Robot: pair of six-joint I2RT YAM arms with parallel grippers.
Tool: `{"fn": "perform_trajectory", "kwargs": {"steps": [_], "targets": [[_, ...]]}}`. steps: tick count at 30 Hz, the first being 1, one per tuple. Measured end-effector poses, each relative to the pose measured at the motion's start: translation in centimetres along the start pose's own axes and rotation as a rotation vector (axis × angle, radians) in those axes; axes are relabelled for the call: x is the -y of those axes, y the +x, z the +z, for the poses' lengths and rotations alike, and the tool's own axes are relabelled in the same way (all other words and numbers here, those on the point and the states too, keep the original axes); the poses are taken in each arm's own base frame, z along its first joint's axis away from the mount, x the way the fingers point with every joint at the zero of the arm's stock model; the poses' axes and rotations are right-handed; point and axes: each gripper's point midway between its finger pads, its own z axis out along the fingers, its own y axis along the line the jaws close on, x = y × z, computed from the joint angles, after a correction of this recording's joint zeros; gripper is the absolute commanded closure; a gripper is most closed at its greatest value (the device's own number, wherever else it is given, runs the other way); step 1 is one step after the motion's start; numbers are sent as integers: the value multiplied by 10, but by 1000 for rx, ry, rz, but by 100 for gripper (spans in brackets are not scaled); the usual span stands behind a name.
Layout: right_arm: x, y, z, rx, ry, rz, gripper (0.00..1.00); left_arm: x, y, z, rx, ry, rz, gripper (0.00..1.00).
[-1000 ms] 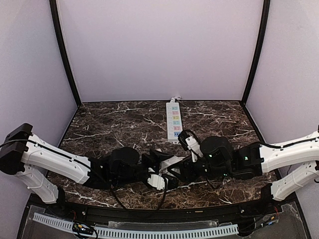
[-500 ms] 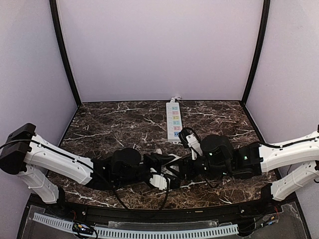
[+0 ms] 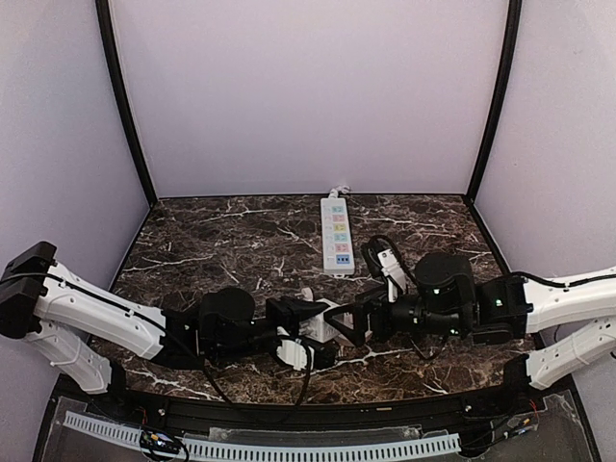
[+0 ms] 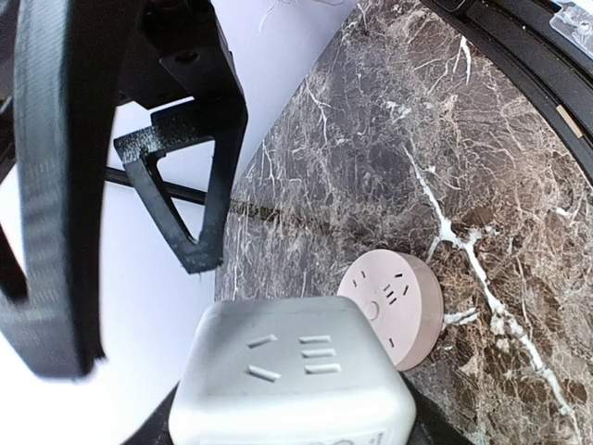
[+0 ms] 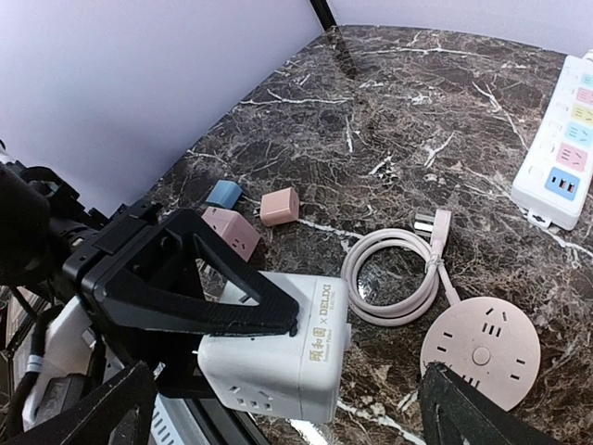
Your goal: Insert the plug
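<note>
We see the right gripper (image 3: 346,322), jaws wide and empty, drawn back from the socket cube (image 4: 292,385), which the left gripper (image 3: 310,337) clamps; the plug (image 5: 442,222) probably comes next.

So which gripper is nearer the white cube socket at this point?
Left. The left gripper is clamped on the white cube socket; the right gripper faces it from the other side, open and just short of it.

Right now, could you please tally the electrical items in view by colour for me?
White: 2, power strip and cube socket
Pink: 3, round socket, small cube with slots, small plain cube
Blue: 1, small adapter
Total: 6
</note>
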Motion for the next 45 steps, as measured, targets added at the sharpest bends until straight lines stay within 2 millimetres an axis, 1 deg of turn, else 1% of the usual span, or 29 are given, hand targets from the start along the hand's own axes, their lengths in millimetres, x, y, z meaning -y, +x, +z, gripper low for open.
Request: {"fn": "perform_trajectory", "kwargs": {"steps": [6,10,14,17,18,19,20,23,29,34,39,45], "targets": [[-6,-11,-23,57,-56,-40,1,-1,-3,-8,31,-10,-4,93],[-8,-19,-38,97,-111,-64,1,-7,-8,-16,84,-18,-24,99],[-11,-25,-46,123,-192,-80,1,-21,-15,-25,163,-38,-70,99],[-13,-26,-47,117,-245,-96,1,-32,-16,-32,220,-52,-112,99],[-13,-26,-47,117,-256,-100,1,-34,-16,-34,241,-52,-125,99],[-18,-27,-49,115,-297,-110,1,-36,-16,-36,259,-53,-137,99],[-17,-28,-49,117,-299,-111,2,-38,-16,-38,280,-51,-148,99],[-28,-31,-54,119,-380,-131,1,-39,-20,-42,337,-40,-173,99],[-47,-34,-65,128,-515,-167,1,-37,-34,-52,467,-1,-209,99],[-58,-31,-66,112,-590,-183,1,-43,-50,-65,564,11,-220,99],[-64,-22,-58,70,-639,-182,1,-46,-61,-74,630,22,-224,99],[-65,-10,-45,9,-671,-162,1,-46,-67,-79,670,35,-226,99]]}}
